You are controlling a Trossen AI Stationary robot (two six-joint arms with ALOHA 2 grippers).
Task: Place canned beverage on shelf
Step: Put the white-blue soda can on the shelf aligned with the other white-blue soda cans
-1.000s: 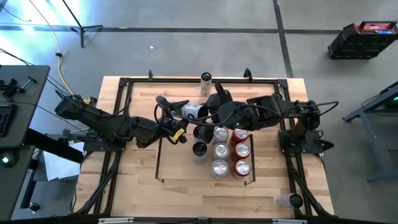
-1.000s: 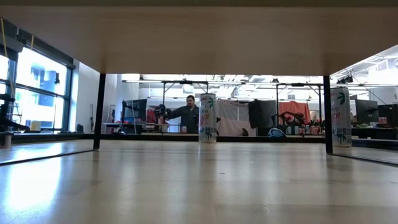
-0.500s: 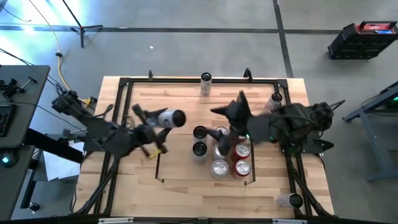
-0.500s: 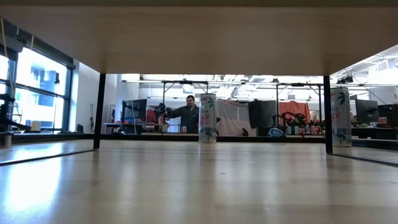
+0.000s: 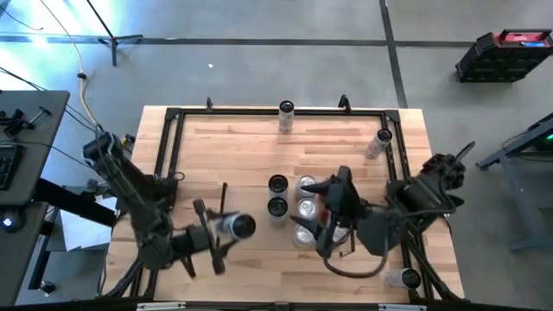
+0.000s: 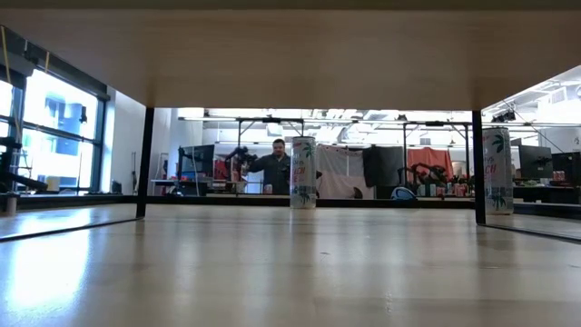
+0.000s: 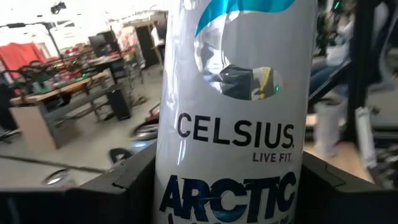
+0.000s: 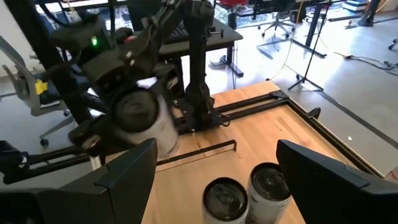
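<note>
A white Celsius can (image 7: 233,124) fills the left wrist view, with my left gripper (image 5: 220,231) shut on it above the table's near left, just left of the shelf (image 5: 251,242). The shelf is a wood bay edged by thin black rails; several cans (image 5: 277,195) stand on their bases at its right side. My right gripper (image 5: 333,212) hovers open over those cans, two of whose tops (image 8: 225,199) show between its fingers. In the right wrist view, the held can (image 8: 140,118) shows end-on. My left gripper pinches the white can's round side wall (image 7: 166,186) between its two fingers (image 7: 124,183), one on each side, lying across the can. The fingers reach in about level. The can (image 5: 240,226) is lifted clear of the table and lies tipped over, one end toward the table's right.
One can (image 5: 286,112) stands at the far rail, also in the low view (image 6: 302,173). Another can (image 5: 380,142) stands at the right rail, and one (image 5: 402,278) stands near the front right corner. A person (image 6: 272,168) is in the room beyond.
My left gripper has carried the white can from the table's middle toward the near left, rolling as it went; the can stays lifted clear. My right gripper has drawn away from the can toward the near edge and now hangs over the cans on the shelf.
</note>
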